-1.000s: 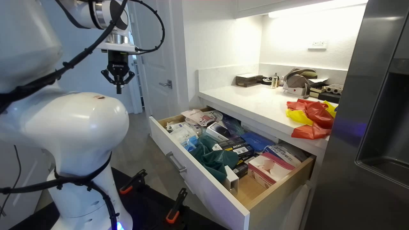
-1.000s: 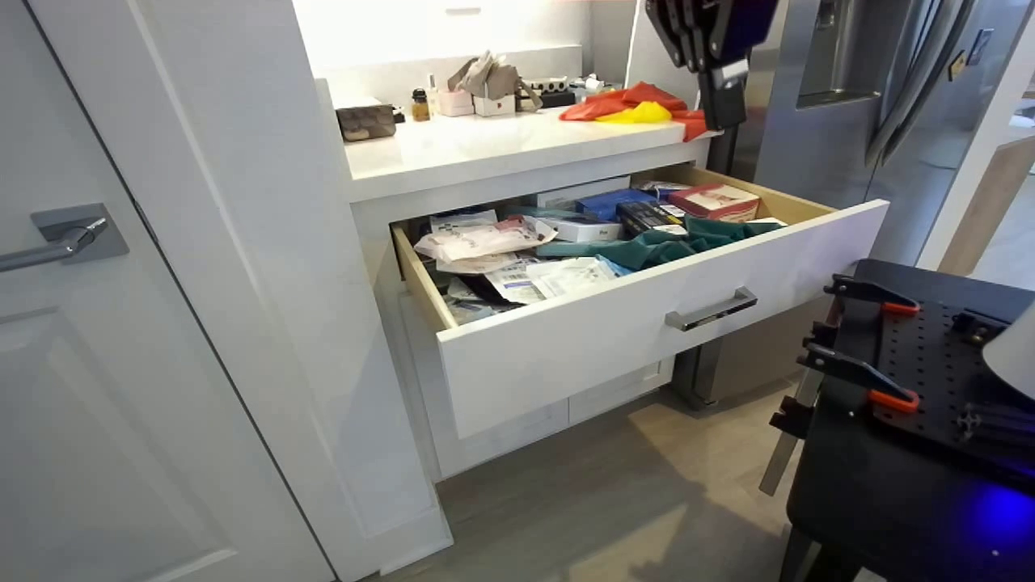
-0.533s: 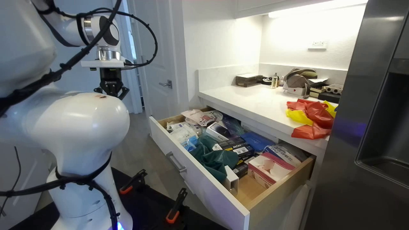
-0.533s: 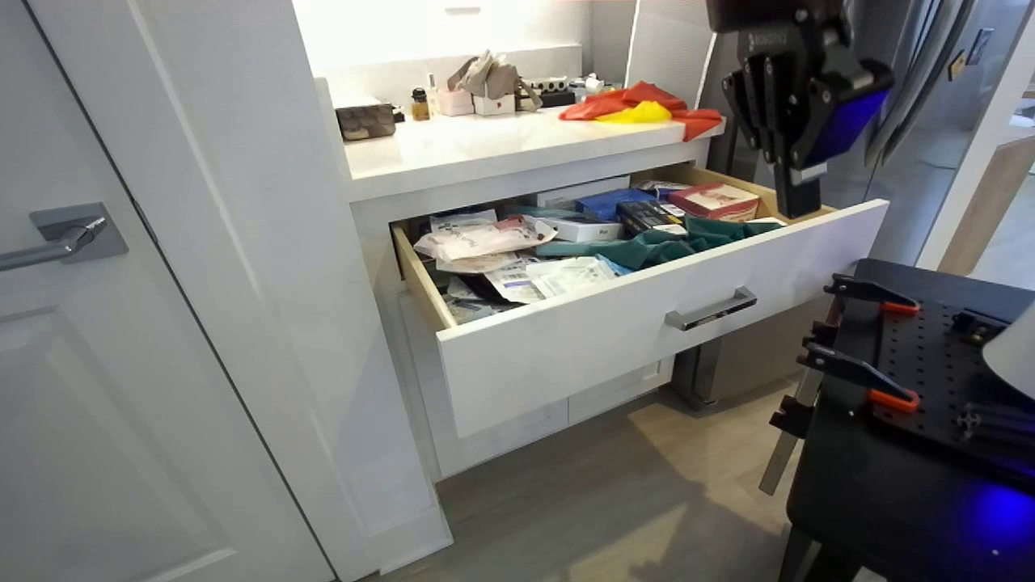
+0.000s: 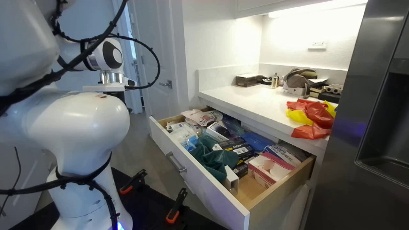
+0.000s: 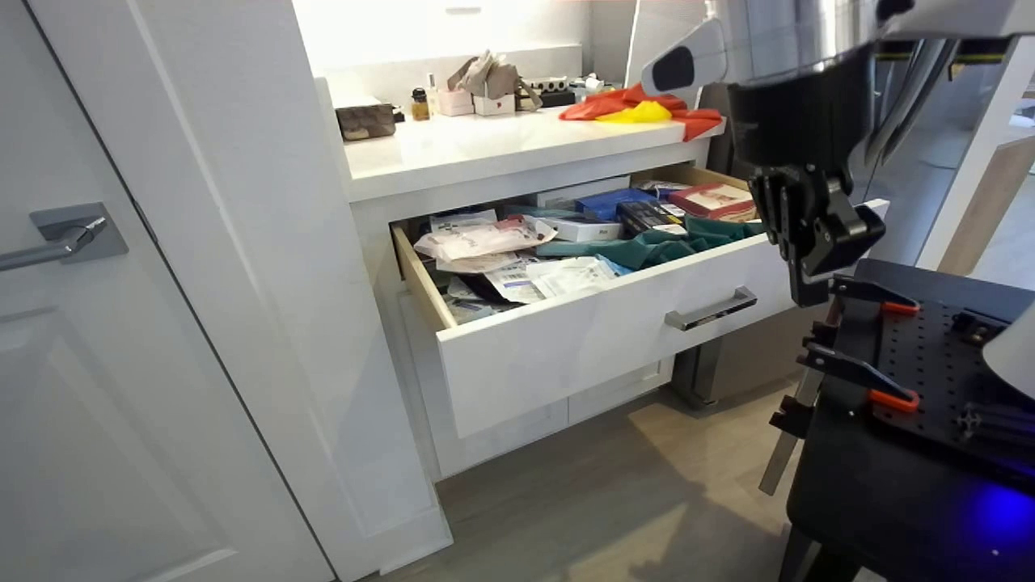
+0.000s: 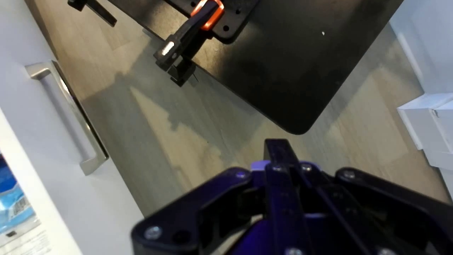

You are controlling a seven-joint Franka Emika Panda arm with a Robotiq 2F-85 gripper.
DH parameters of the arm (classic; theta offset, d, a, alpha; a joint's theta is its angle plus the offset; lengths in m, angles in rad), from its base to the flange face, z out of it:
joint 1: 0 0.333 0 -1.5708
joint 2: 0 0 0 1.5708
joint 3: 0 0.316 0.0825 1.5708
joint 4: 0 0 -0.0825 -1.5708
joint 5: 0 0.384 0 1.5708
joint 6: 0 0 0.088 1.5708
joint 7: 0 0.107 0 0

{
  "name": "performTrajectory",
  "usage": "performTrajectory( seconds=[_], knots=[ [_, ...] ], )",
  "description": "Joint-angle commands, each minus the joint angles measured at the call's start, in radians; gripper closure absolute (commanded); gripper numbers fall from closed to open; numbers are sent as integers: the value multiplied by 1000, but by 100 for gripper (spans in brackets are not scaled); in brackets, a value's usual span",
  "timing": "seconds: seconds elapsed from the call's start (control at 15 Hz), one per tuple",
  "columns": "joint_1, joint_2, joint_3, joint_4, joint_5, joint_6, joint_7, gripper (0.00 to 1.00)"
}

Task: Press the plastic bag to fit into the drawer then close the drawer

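I can't read one full word for certain from my end. In an exterior view I get a short row of large pale capitals on the black box in the drawer, an O in the middle, the rest unclear. Print on the blue-and-white box, the white box and the red-and-white box is too small for me. In the wrist view a packet shows a barcode-like patch, illegible.

White walls; wood-look floor; strip light glowing above white counter; grey fridge.
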Motion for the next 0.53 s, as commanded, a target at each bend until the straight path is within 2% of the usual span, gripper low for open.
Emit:
performTrajectory(
  seconds=[0.0,0.2,0.47],
  knots=[
    [-9,42,-7,-57,-13,103,42,100],
    [-32,88,-20,-86,-52,169,58,100],
    [-75,164,-42,-91,-142,202,163,100]
  ],
)
